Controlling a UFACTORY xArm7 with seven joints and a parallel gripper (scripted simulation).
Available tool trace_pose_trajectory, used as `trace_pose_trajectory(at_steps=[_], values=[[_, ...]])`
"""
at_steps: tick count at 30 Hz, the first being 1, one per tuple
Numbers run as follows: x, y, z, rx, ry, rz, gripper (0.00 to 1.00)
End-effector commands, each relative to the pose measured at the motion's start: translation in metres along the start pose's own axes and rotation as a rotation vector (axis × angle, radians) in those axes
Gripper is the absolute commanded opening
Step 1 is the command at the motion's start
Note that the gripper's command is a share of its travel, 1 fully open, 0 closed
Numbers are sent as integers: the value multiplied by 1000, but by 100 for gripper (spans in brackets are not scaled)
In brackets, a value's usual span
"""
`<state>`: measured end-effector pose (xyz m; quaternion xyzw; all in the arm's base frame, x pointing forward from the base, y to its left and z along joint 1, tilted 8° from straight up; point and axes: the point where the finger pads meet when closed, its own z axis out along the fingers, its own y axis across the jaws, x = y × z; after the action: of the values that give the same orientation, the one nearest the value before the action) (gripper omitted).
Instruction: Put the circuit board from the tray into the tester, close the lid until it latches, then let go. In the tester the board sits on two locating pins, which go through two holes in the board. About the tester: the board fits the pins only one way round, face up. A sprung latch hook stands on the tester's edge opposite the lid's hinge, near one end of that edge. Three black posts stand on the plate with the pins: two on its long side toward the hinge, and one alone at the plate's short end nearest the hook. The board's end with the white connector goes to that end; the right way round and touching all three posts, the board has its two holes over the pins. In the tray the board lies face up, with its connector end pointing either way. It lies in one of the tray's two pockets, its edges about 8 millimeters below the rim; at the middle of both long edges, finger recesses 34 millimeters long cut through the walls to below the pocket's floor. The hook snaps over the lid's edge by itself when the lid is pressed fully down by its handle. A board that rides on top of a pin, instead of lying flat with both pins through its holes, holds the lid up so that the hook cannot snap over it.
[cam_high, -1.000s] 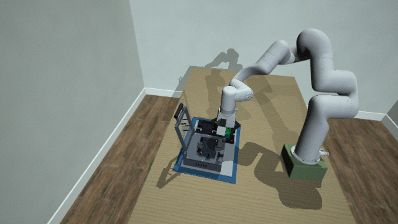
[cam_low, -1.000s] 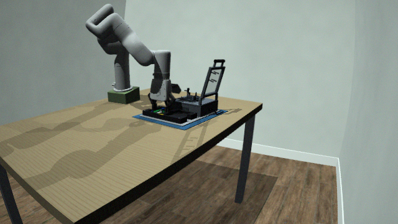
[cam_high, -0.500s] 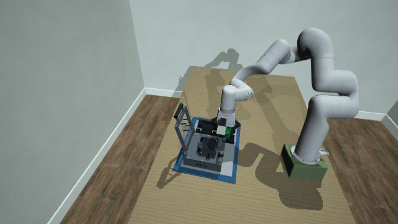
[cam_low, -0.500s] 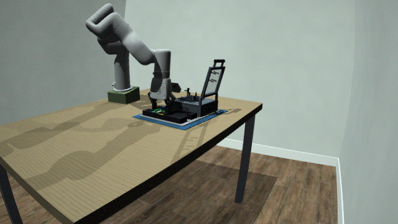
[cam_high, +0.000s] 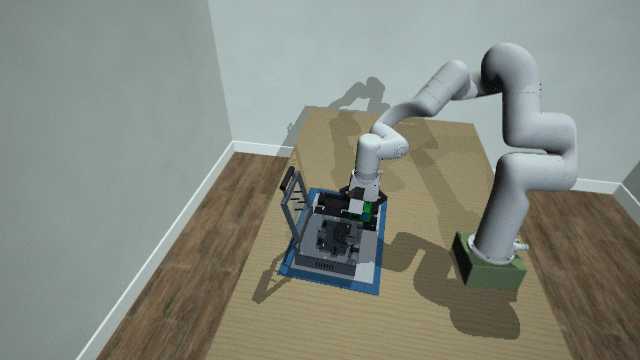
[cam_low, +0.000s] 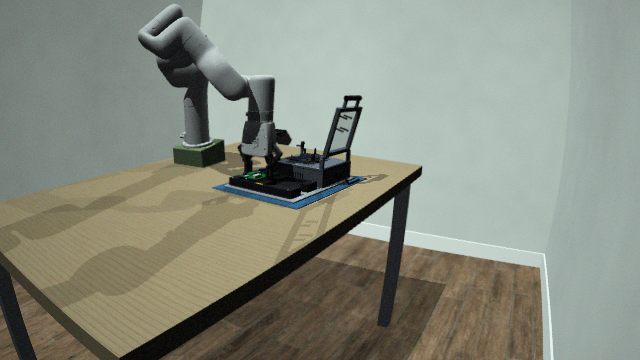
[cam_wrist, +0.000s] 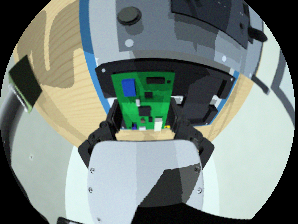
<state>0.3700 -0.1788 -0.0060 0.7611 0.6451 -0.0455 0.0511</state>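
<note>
The green circuit board (cam_high: 368, 212) (cam_low: 243, 176) (cam_wrist: 150, 95) is face up and about level, a little above its pocket in the black tray (cam_high: 332, 205) (cam_low: 275, 189) (cam_wrist: 200, 72). My gripper (cam_high: 362, 212) (cam_low: 260, 171) (cam_wrist: 144, 104) points down, shut on the board across its long edges. A blue part shows at the board's end toward the tester, a white part at the other end. The tester (cam_high: 325, 267) (cam_low: 336, 174) (cam_wrist: 150, 45) stands beside the tray. Its lid (cam_high: 291, 223) (cam_low: 331, 131) stands open, handle (cam_high: 287, 178) (cam_low: 353, 98) up. The pins are too small to make out.
The tray's other pocket, without a board, lies toward the lid side. Tray and tester stand on a blue-edged mat (cam_high: 367, 288) (cam_low: 295, 204). The raised lid stands at the tester's side away from the robot's green base (cam_high: 495, 275) (cam_low: 187, 157).
</note>
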Motion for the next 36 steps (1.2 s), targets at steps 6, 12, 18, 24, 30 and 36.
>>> trace_pose_trajectory(at_steps=[6,12,18,24,30,36], values=[[0,1,-9,-3,-1,-1,79],[0,1,-12,-3,-1,-1,79],[0,1,-14,-3,-1,-1,79],[0,1,-15,-3,-1,-1,79],[0,1,-15,-3,-1,-1,79],[0,1,-16,-3,-1,-1,79]])
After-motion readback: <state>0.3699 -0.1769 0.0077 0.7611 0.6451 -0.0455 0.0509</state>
